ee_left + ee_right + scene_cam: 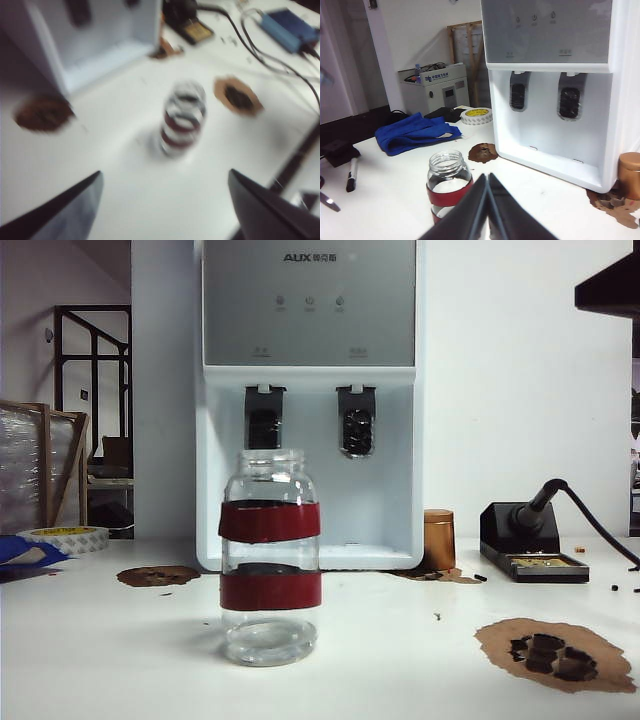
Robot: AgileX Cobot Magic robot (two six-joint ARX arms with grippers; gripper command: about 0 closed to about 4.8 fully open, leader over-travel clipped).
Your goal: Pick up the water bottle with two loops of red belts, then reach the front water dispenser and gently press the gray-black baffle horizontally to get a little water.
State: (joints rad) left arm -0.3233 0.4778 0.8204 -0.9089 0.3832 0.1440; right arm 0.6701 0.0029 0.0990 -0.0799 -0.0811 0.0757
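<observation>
On the white table, clear banded water bottle [270,555] stands beyond spread left pincer [165,210]; right pincer [487,210] pressed together.

White wall [520,360] (dark doorway [95,410] left).

Even, bright indoor light across the white desk [400,640]; exterior and right wrist views sharp, left wrist view smeared with motion blur (water bottle [182,120] streaky).

The water bottle [270,556] stands upright on the desk [400,650], uncapped, before the water dispenser [308,400]; the gray-black baffle [264,420] hangs above it.
</observation>
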